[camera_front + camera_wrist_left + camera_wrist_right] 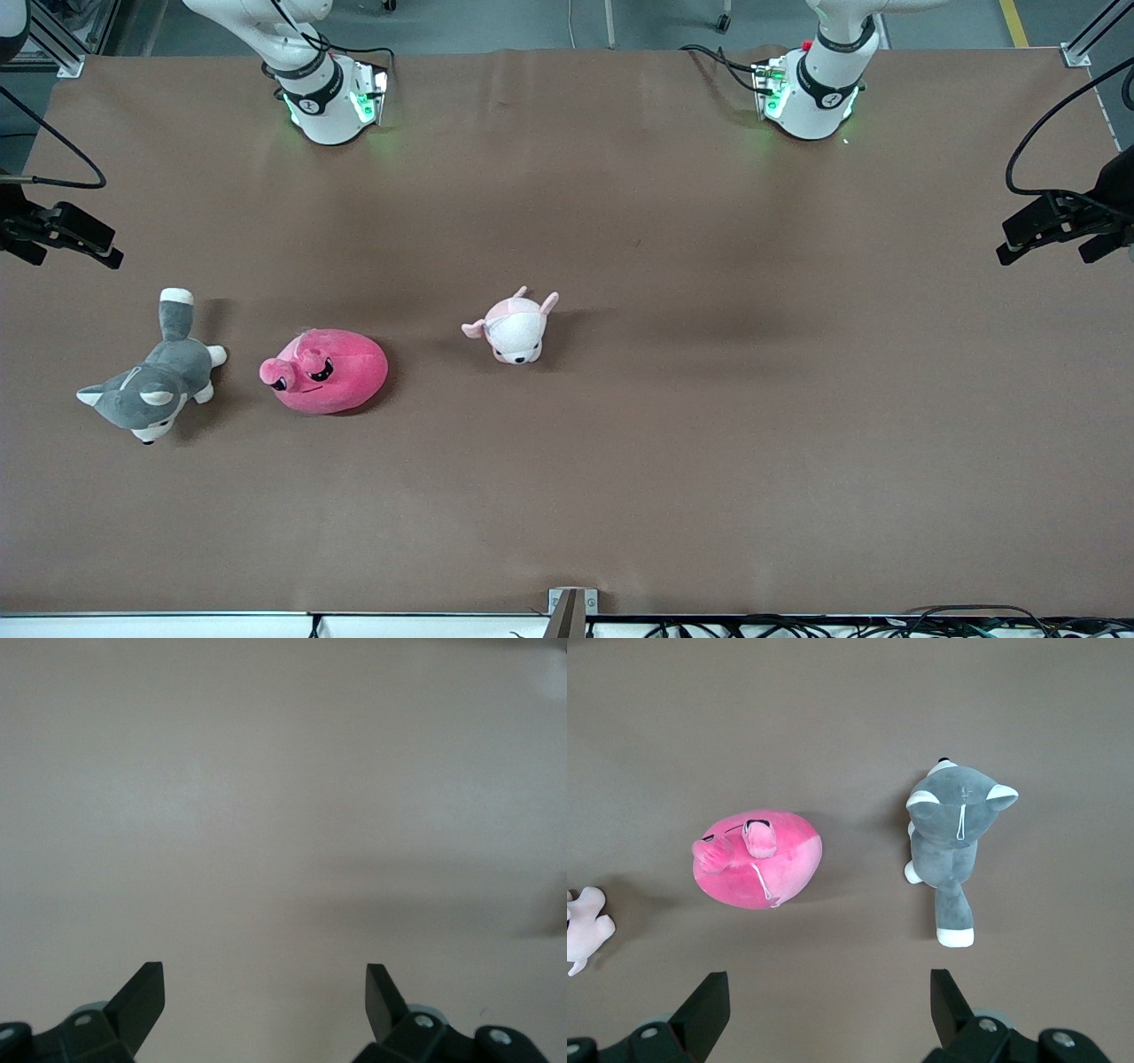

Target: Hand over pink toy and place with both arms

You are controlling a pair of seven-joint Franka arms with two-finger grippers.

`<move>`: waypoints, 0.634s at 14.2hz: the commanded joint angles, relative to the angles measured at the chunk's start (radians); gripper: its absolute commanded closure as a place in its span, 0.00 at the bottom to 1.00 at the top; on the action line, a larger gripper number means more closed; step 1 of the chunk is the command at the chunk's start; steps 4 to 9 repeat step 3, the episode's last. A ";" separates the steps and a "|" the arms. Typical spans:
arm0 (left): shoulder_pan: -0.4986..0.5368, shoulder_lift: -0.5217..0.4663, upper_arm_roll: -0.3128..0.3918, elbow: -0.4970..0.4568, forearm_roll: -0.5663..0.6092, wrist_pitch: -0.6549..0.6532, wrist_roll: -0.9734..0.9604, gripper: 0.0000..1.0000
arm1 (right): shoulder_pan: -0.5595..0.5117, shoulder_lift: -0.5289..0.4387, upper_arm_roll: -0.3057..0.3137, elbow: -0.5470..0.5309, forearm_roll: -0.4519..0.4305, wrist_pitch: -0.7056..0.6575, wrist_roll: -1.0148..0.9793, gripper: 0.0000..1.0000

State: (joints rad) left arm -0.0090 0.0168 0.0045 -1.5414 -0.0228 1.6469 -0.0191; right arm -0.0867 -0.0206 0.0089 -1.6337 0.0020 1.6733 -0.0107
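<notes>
Grey and white, a wolf-like plush [151,390] lies lowest of the three toys in the front view, close to the table [673,461] edge at the right arm's end, its head toward the front camera and its white-tipped tail pointing toward the arm bases. Just beside it, a little farther from the camera and toward the table's middle, rests the pink toy [326,371], a rounded hot-pink blob lying flat on the brown surface with its dark eyes turned toward the grey plush; the two are near one another but apart. Farther again from the camera, toward the middle of the table, sits a small pale pink-and-white plush [515,328] with pointed ears, well apart from the pink toy. Nothing holds any of the toys. At the edge of the table at the right arm's end hangs the right pincer [829,1005], its fingers spread wide and empty, looking down on the pink toy and the grey plush. At the opposite end of the table the left pincer [265,997] waits over bare surface, fingers likewise spread and empty.
</notes>
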 commanded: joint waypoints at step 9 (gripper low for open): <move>-0.003 0.003 0.002 0.015 0.011 -0.003 0.014 0.00 | 0.004 -0.018 0.005 -0.012 -0.042 -0.009 -0.005 0.00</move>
